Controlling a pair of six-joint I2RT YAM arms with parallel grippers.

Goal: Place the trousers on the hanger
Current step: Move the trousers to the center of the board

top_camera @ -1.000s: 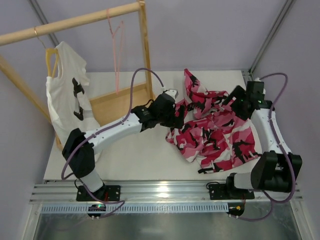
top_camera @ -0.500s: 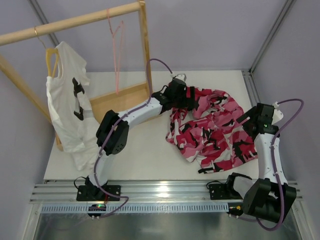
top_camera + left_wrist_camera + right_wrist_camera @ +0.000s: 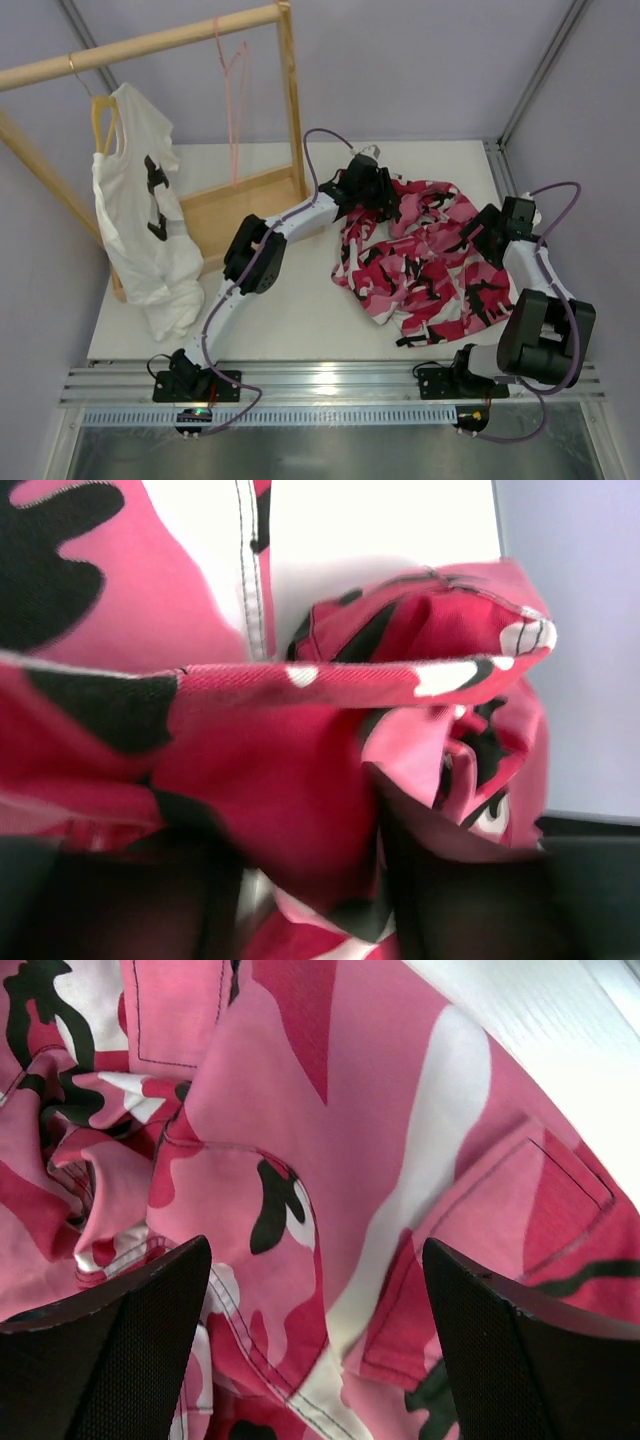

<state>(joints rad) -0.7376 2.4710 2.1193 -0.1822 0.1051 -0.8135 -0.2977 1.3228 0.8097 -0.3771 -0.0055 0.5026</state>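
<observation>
White surface (image 3: 290, 310) carries the trousers (image 3: 430, 270); right gripper (image 3: 480, 232) spread wide over their right edge, left gripper (image 3: 385, 195) astride their far fold, grip uncertain.

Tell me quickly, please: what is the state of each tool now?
Left tool: a fold of the trousers sits between its jaws; a firm grip cannot be told.
Right tool: open, holding nothing, above the trousers.

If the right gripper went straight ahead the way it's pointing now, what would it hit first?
The pink, white and black camouflage cloth trousers: the right gripper points at them with open jaws, though how far off they lie is unclear.
</observation>
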